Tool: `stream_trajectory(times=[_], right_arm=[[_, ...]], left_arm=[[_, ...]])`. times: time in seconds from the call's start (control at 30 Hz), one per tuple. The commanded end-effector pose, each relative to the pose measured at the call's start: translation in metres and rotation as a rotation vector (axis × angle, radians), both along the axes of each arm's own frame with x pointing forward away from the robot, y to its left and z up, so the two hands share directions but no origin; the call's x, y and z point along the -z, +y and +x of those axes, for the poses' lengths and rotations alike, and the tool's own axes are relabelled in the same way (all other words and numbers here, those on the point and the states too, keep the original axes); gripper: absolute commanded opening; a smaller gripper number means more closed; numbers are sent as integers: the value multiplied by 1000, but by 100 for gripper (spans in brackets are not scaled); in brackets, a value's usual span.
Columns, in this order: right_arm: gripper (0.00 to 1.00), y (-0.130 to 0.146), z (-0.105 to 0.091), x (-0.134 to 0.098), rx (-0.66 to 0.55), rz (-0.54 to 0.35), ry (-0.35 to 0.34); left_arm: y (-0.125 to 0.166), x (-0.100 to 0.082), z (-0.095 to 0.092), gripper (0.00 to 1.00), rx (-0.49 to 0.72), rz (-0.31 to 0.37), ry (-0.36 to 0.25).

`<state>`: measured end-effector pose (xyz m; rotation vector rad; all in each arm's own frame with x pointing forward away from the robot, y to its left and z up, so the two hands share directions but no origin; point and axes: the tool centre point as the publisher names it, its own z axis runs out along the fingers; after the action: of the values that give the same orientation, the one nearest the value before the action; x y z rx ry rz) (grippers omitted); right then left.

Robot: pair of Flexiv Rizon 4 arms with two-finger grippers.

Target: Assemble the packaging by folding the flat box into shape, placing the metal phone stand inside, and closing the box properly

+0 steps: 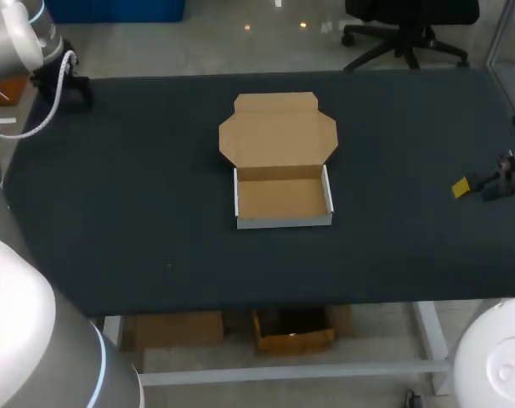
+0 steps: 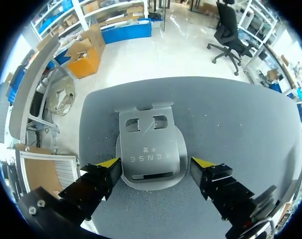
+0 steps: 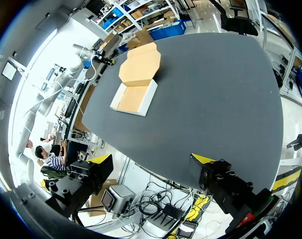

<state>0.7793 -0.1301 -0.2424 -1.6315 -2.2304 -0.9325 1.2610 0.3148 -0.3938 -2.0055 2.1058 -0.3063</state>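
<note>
The cardboard box (image 1: 283,201) stands folded into a shallow tray at the middle of the table, its lid (image 1: 277,136) lying open and flat behind it. Nothing is inside it. The metal phone stand (image 2: 150,149) lies flat on the table at the far left corner, between the fingers of my left gripper (image 2: 153,167). The fingers stand open on either side of it, close to its edges. In the head view that gripper (image 1: 73,85) hides the stand. My right gripper (image 3: 151,164) is open and holds nothing, hovering at the table's right edge (image 1: 483,184), far from the box (image 3: 136,94).
The dark table mat (image 1: 155,212) spreads bare around the box. A white cable (image 1: 45,110) hangs from my left arm over the far left corner.
</note>
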Motion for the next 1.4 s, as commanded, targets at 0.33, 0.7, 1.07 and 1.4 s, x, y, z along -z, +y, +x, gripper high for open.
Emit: stream_trajectory(times=[0.33,0.7,1.07,1.4], right_arm=[[100,-1,-1,-2,-2,1,2],[100,-1,-1,-2,-2,1,2],[100,-1,-1,-2,-2,1,2],[100,-1,-1,-2,-2,1,2]], left_arm=[[4,5,19,100,-25,4,228],[4,3,23,97,-36,8,214],[6,5,27,88,-51,13,210],[10,9,30,70,-61,16,221]])
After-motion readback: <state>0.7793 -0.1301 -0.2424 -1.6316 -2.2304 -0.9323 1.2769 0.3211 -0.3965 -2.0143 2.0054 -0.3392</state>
